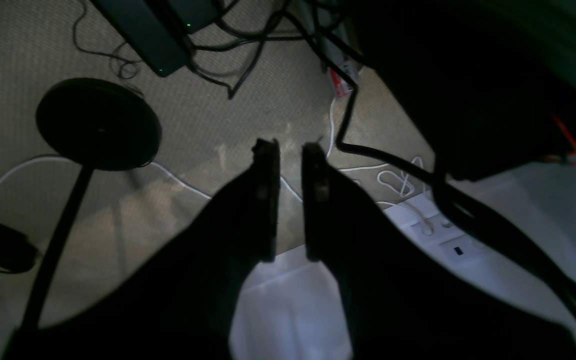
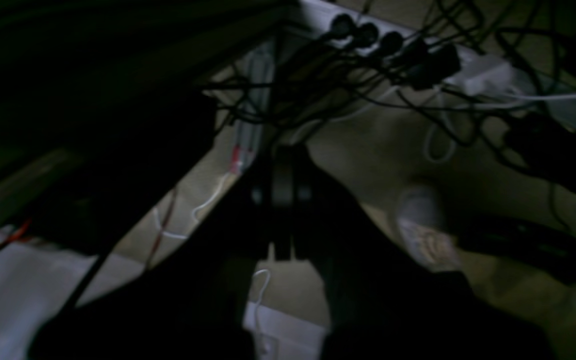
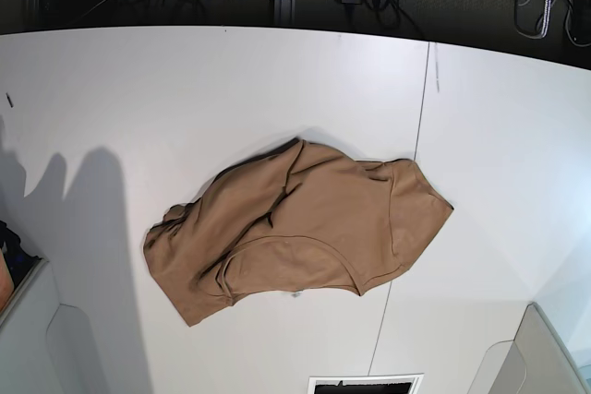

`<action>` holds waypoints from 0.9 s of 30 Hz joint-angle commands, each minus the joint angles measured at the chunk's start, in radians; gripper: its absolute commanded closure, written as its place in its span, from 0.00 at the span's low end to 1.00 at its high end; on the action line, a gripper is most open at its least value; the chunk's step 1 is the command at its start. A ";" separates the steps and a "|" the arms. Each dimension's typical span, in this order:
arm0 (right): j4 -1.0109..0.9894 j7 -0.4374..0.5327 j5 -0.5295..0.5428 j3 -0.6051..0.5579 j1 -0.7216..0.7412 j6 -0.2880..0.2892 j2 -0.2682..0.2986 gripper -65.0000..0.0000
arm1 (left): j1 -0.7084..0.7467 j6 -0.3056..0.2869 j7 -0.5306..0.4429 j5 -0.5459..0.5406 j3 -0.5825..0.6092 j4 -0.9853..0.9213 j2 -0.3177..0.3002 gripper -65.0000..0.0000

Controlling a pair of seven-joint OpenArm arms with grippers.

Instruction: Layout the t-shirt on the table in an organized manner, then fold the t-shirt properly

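Currently layout step unstarted: tan-brown cotton t-shirt [image 3: 300, 228] crumpled mid white matte table [image 3: 185, 89]; left gripper [image 1: 290, 200] slightly apart, right gripper [image 2: 283, 200] together, both empty. Next: spread flat.

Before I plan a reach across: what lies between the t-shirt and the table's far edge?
In the base view, only bare white tabletop lies between the t-shirt and the far edge of the table; one thin dark seam runs off to the side.

The t-shirt [image 3: 295, 228] is soft, matt tan-brown cloth, creased, with stitched hems. The desk [image 3: 138, 89] is smooth matt white, crossed by thin dark seams. Below the left claw [image 1: 290, 150], the floor [image 1: 228, 125] looks like rough woven beige carpet
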 commanded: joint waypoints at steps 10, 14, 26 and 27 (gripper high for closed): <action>0.217 0.006 -0.009 0.002 -0.123 0.133 0.055 1.00 | 0.160 -0.010 0.061 0.123 0.000 0.267 0.005 0.86; 0.338 0.006 -0.006 0.002 -0.209 0.149 0.100 1.00 | 0.238 -0.009 0.098 0.171 0.000 0.422 -0.002 0.86; 0.790 0.006 0.150 0.002 -0.514 0.198 0.270 1.00 | 0.439 -0.005 0.098 0.174 -0.002 0.863 -0.135 0.86; 0.840 0.006 0.158 0.002 -0.539 0.198 0.285 1.00 | 0.453 -0.002 0.101 0.174 -0.002 0.898 -0.150 0.86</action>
